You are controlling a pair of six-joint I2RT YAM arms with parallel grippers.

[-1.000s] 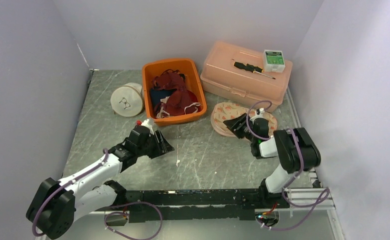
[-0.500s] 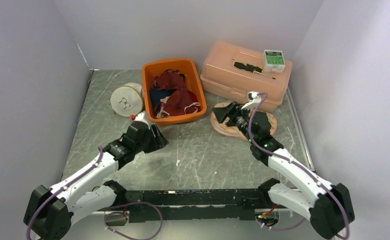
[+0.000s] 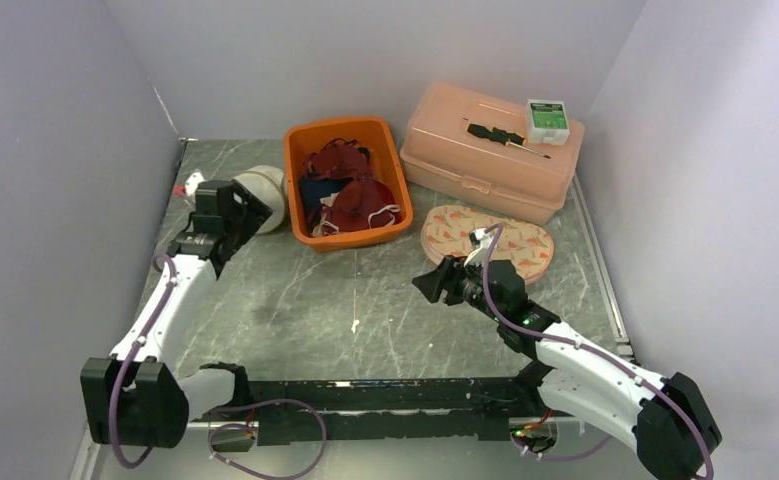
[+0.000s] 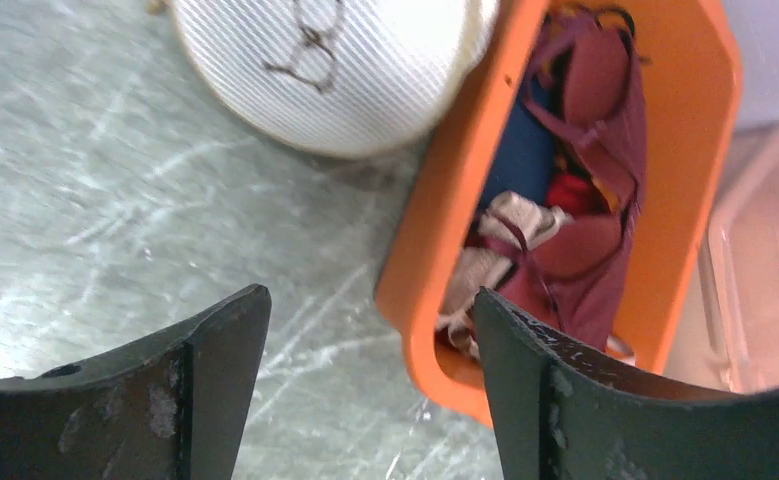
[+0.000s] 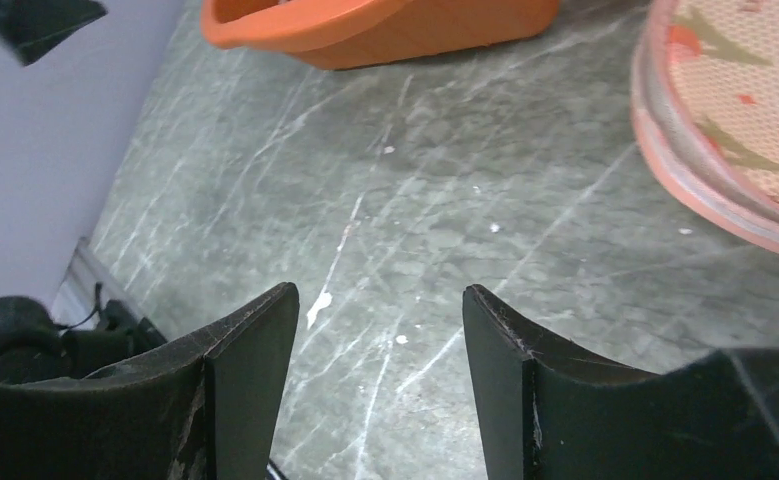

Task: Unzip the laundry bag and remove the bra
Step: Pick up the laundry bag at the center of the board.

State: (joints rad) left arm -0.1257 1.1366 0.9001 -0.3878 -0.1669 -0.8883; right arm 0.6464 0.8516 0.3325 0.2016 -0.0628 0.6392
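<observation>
Screwdriver [image 3: 505, 138] and small carton [image 3: 547, 119] atop pink box [image 3: 447, 118]

I run this robotics lab cell remotely: plain pale walls [image 3: 55, 130] box in a marbled tabletop [image 3: 365, 290], left arm [image 3: 160, 310] and right arm [image 3: 590, 350] bolted to a black near-edge rail [image 3: 395, 392].

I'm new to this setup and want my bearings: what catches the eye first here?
The orange bin at back centre, heaped with dark red garments, stands out most. A white round bag lies just left of it, where the left gripper hangs open; a patterned pink bag lies to the bin's right.
</observation>
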